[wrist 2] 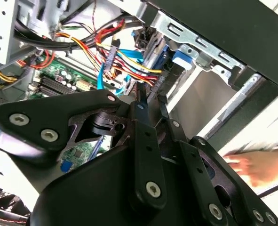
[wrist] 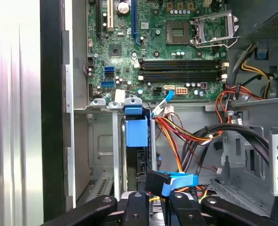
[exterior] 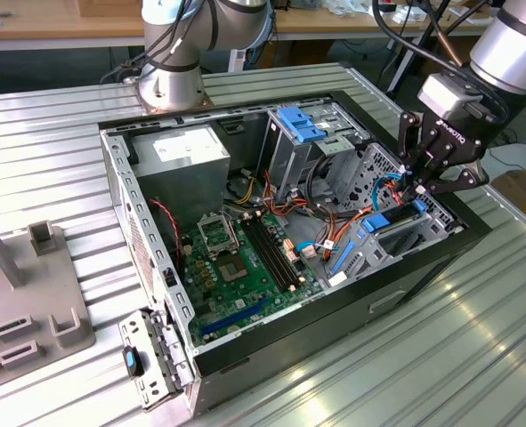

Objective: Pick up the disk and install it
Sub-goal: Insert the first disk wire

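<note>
The disk (exterior: 396,219) stands on edge in the drive bay at the case's corner on the exterior view's right. In the first wrist view I see its blue side rail (wrist: 136,132) end-on in the slot. My gripper (exterior: 420,190) hangs straight above that bay with its tips right at the disk's upper edge. The fingers (wrist 2: 141,101) are drawn close together, slightly open, and I see nothing held between them. In the first wrist view the gripper (wrist: 157,200) sits just over a blue data cable (wrist: 178,181) and its black plug.
The open computer case (exterior: 120,169) lies on a ribbed metal table. Inside are the motherboard (exterior: 236,267), a grey power-supply box (exterior: 187,151), a drive cage with a blue latch (exterior: 300,122) and loose wires (wrist: 186,136). A person's hand (wrist 2: 256,167) is outside the case wall. A second arm's base (exterior: 169,84) stands behind.
</note>
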Robot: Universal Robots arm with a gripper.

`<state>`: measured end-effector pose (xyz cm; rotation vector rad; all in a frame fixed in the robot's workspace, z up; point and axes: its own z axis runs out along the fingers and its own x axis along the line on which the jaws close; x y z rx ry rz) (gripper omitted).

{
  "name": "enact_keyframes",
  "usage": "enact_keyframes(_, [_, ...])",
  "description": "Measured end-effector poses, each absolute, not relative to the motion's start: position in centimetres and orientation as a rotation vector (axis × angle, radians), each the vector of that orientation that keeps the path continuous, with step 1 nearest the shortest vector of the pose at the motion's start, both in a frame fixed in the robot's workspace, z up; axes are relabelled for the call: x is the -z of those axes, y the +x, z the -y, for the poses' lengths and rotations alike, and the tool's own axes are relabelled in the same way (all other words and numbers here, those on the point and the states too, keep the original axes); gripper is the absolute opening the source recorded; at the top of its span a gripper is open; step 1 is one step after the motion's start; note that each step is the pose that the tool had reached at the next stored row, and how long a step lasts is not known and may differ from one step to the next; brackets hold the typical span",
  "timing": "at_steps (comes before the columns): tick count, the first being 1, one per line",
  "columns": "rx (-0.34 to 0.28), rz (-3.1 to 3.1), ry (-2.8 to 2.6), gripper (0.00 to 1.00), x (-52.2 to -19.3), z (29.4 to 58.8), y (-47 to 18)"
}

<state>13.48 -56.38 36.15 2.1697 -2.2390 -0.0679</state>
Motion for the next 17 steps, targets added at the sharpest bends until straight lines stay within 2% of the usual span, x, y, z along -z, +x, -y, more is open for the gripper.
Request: enact_keyframes(17, [0.004, 2.269, 2.23, 0.24, -36.1, 56.89, 12.62])
